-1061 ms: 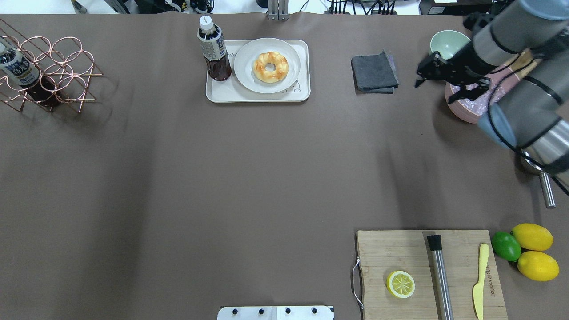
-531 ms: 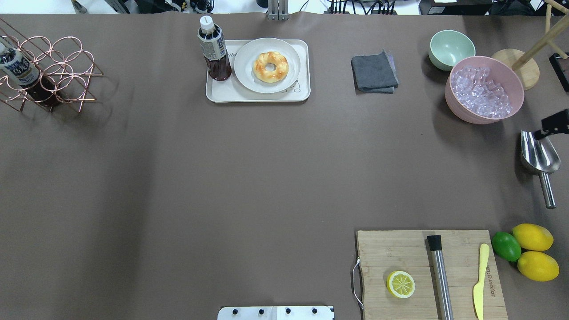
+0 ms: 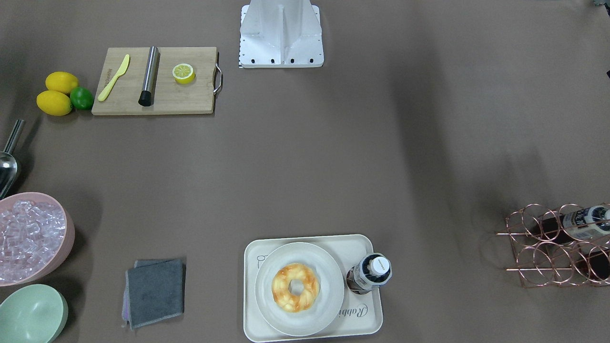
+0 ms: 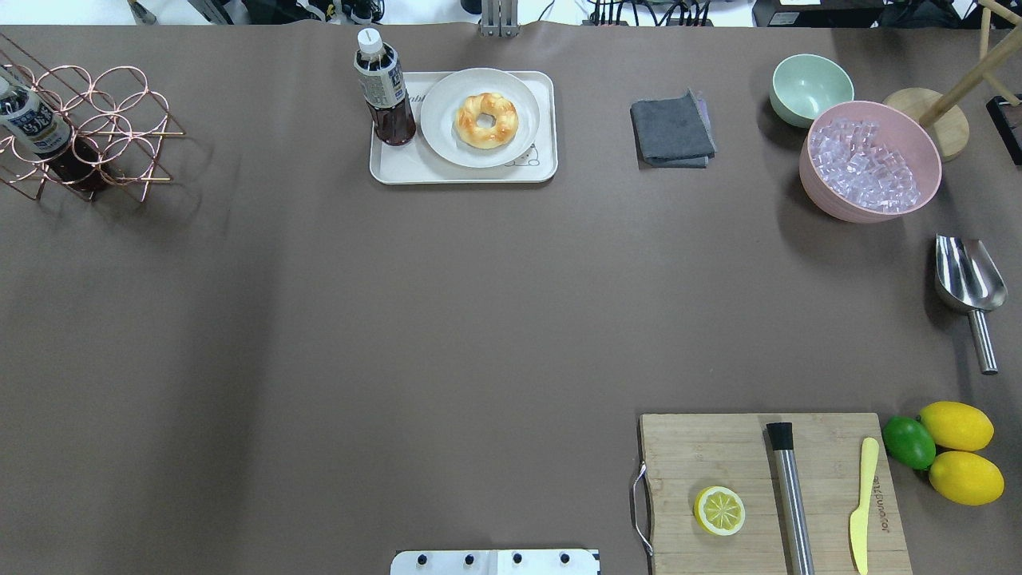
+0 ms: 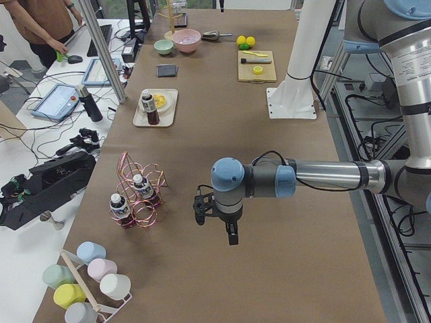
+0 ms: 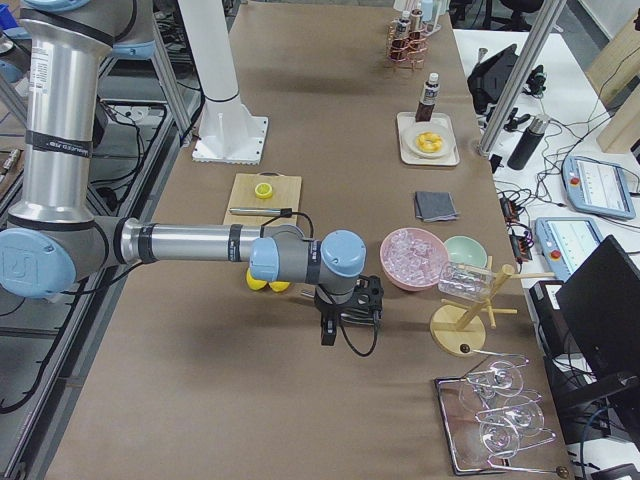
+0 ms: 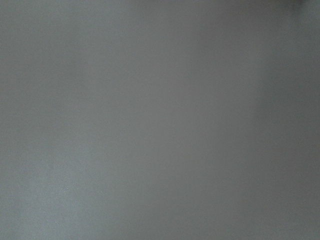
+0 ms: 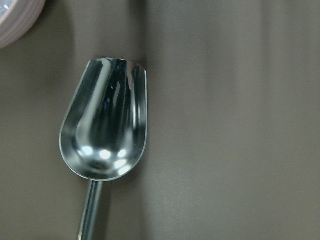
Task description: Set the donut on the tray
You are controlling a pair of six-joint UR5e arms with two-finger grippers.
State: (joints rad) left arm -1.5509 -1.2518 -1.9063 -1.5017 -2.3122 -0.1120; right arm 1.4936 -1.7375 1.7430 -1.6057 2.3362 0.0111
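Right tool [image 6: 327, 335] shows only in exterior right view.

Silver-grey tube arms [image 5: 323, 176], light-blue joint caps [image 5: 227, 176], black wrist units [image 5: 217, 210], white pedestal [image 5: 301, 64].

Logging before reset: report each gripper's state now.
Left gripper: open and empty.
Right gripper: empty, above the scoop.
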